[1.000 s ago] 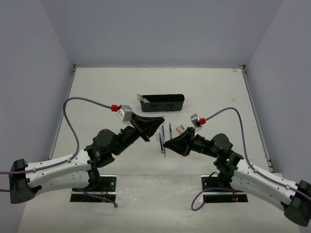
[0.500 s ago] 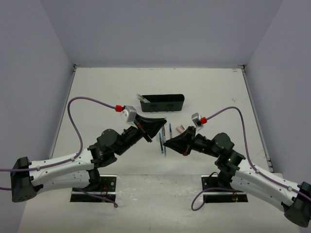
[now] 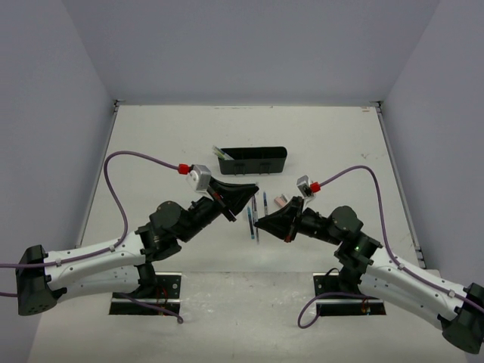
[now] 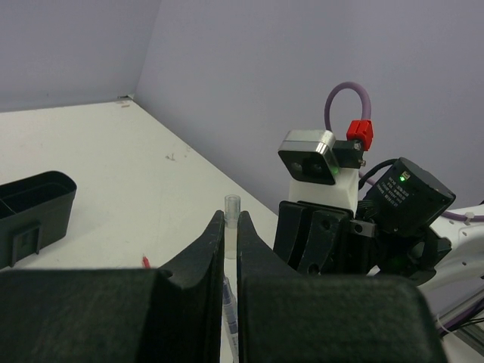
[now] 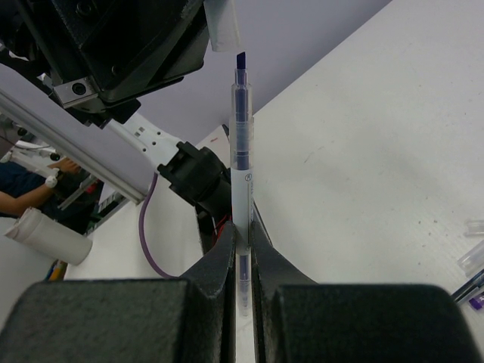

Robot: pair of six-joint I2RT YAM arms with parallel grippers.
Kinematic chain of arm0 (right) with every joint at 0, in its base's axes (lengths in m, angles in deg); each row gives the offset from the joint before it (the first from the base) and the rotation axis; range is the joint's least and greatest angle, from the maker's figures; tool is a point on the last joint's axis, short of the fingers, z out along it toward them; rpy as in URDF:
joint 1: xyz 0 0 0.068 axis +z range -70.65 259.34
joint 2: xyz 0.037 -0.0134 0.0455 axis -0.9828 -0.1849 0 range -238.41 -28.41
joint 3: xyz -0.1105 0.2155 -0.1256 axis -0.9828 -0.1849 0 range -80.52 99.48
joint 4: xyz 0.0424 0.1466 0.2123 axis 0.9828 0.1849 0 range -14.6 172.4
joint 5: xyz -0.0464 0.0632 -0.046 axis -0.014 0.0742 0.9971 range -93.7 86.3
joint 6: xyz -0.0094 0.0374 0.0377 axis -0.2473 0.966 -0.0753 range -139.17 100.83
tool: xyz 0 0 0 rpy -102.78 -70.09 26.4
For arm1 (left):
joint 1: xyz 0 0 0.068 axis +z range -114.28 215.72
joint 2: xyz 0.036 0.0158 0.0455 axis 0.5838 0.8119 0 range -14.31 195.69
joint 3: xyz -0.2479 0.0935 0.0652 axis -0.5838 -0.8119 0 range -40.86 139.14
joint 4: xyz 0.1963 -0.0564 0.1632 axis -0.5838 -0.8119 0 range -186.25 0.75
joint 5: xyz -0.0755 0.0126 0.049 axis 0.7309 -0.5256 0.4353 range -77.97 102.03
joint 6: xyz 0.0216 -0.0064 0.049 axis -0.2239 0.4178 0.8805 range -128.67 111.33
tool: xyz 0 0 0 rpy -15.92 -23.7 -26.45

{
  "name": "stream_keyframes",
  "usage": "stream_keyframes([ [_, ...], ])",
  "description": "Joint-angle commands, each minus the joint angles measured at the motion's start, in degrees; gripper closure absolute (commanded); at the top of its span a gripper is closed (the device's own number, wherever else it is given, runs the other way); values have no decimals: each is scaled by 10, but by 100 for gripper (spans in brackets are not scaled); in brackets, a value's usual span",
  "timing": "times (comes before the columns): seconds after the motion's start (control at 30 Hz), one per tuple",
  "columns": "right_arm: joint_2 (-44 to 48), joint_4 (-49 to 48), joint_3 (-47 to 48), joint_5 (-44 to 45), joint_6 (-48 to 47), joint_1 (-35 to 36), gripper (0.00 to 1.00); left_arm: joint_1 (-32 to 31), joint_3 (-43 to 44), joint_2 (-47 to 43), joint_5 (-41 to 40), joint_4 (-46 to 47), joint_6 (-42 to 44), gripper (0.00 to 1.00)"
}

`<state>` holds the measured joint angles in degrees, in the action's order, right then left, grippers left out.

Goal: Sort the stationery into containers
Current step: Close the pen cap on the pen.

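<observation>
Pen and cap held over the bench (image 3: 151,144), in front of the organizer tray (image 3: 261,162).

The right fingers (image 5: 224,249) stand narrow, clamped on a clear-barrelled pen (image 5: 240,151) low on its barrel. The left fingers (image 4: 212,242) are likewise nearly closed and pinch a small clear cap (image 4: 231,208).

**Position.** The pen is in the air between the two arms and points at the left fingers. Its bare tip sits just beside the cap, not inside it.

**Appearance.** The barrel is slim, straight and transparent, with a dark blue ink core and a dark, wedge-cut tip. The cap is a short translucent tube with an open mouth.

**Handling (judged).**
- The pen is probably light and stiff.
- Its smooth round plastic is likely to swivel or slide in a two-finger pinch, so a hold near mid-barrel, square across it, should steady it best.
- The cap looks thin-walled, so a gentle squeeze on its closed end suits it.

**Other items.** More slim pens (image 3: 250,219) and a pinkish eraser (image 3: 280,201) lie on the bench between the arms. Some pens lean out of the tray's left end.
</observation>
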<state>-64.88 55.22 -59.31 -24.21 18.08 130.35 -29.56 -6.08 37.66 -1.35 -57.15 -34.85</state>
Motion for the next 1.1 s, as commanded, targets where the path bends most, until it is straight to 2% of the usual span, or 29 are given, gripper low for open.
stream_keyframes([
  [0.0, 6, -8, 25, -4, -12, 3, 100, 1, 9, -7, -5, 25, 11, 100],
  [0.6, 25, 12, 29, 23, -18, 2, 100, 1, 0, -4, -3, 32, 5, 100],
  [1.07, 19, 30, 69, 46, -36, 2, 100, 1, -13, -3, 0, 44, -5, 100],
])
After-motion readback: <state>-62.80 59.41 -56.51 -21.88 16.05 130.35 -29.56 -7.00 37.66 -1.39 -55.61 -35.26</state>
